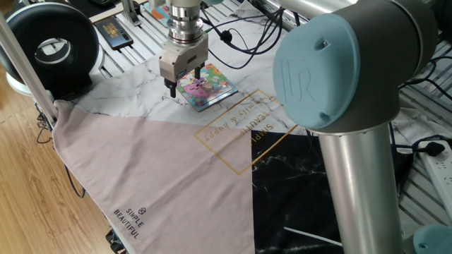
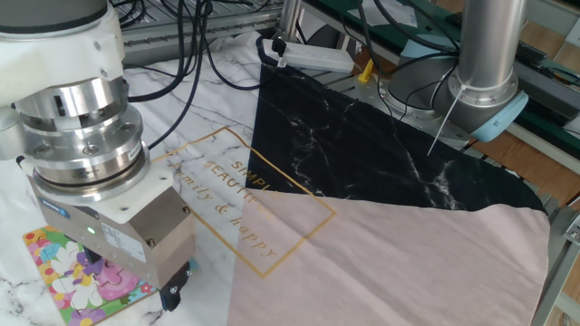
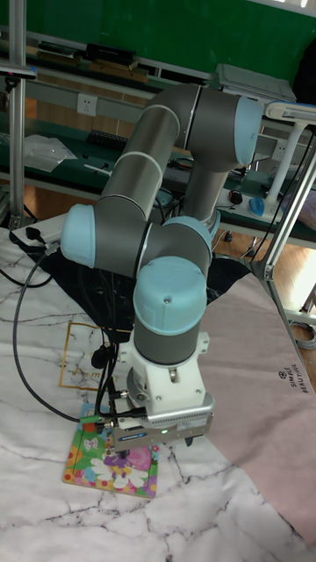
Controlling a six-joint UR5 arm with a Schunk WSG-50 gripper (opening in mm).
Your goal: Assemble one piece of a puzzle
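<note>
The puzzle is a small square board with a pink, yellow and green cartoon picture, lying on the white marble cloth; it also shows in the other fixed view and the tall view. The purple piece lies inside the board's picture, apart from the fingers; whether it sits fully flush I cannot tell. My gripper hangs above the board's left side, open, with nothing between its fingers. One dark fingertip shows just past the board's left edge, lifted off the cloth.
A pale pink cloth and a black marble cloth cover the near table. A black round device stands at the far left, with another colourful board and cables behind the gripper. A power strip lies at the right.
</note>
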